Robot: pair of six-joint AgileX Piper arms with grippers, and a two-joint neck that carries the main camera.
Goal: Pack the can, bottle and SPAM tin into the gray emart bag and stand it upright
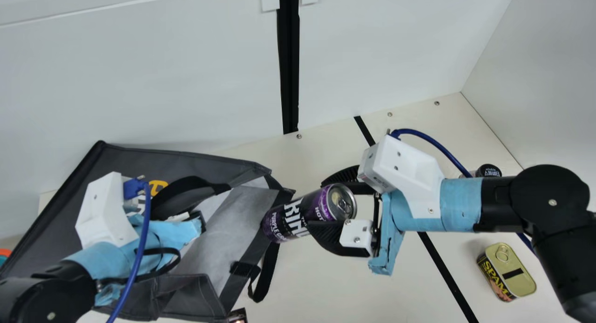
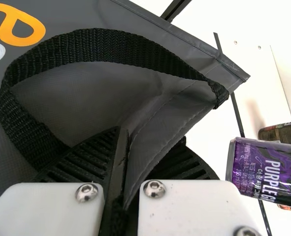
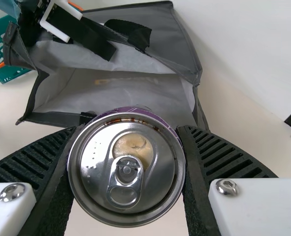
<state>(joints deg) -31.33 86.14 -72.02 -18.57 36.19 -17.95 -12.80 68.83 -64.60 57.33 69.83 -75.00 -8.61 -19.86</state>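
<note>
Cream table (image 1: 344, 290) — gray bag (image 1: 223, 169), SPAM tin (image 1: 520, 277), black-capped bottle (image 1: 489, 170), teal basket (image 3: 13, 73)

From above, the main view slants down; closer in, both wrist views share the bag (image 1: 139, 164) and can (image 1: 292, 217).

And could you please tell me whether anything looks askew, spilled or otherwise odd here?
Only the gray bag looks askew: it lies on its side, mouth gaping, one edge pinched in the left end effector, rather than standing upright. I see no spill or damage.
</note>
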